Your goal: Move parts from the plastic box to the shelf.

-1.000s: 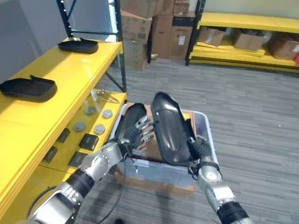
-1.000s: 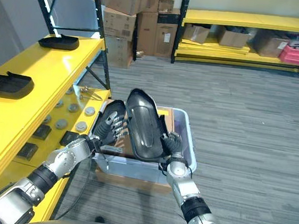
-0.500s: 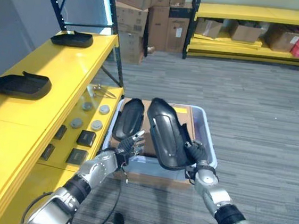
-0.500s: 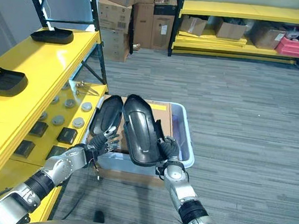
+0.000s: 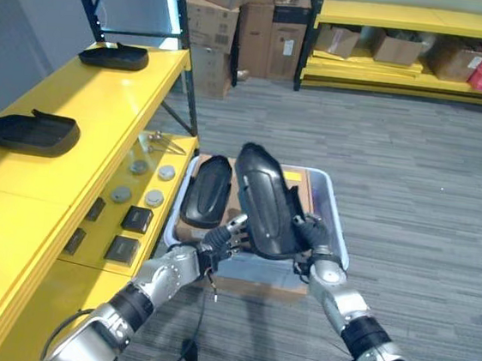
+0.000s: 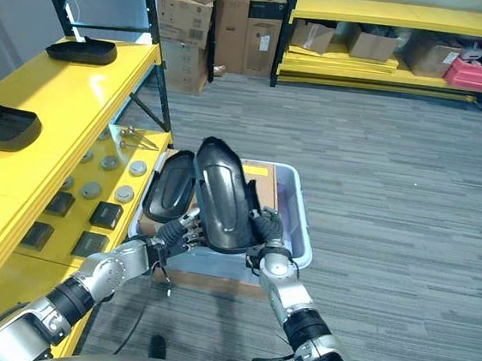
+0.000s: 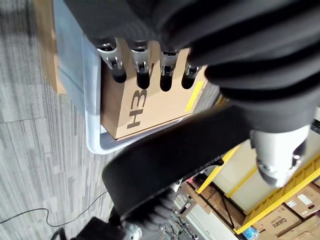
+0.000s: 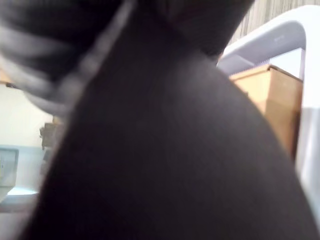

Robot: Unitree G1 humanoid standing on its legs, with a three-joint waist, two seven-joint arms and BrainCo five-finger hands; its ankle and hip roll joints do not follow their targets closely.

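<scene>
My right hand point(image 5: 309, 233) is shut on the edge of a long black shell part point(image 5: 265, 200), holding it upright and tilted above the clear plastic box point(image 5: 253, 269). The same part point(image 8: 150, 150) fills the view past that hand's wrist. My left hand point(image 5: 229, 231) is open, with straight fingers point(image 7: 140, 65) reaching at the part's lower left edge point(image 7: 170, 160). A second black part point(image 5: 207, 190) lies in the box's left side on a cardboard box point(image 7: 145, 105). The yellow shelf point(image 5: 102, 106) runs along my left.
Two black parts point(image 5: 31, 131) point(image 5: 114, 55) rest on the shelf's top board. Its lower board holds round metal discs point(image 5: 141, 183) and small black blocks point(image 5: 135, 219). A black upright post point(image 5: 191, 80) stands by the shelf. Cardboard boxes point(image 5: 241, 17) and another yellow rack point(image 5: 412, 26) line the far wall.
The view has shifted. My left hand has come off the second part and dropped to the held part's lower edge. The held part still stands at about the same height and tilt.
</scene>
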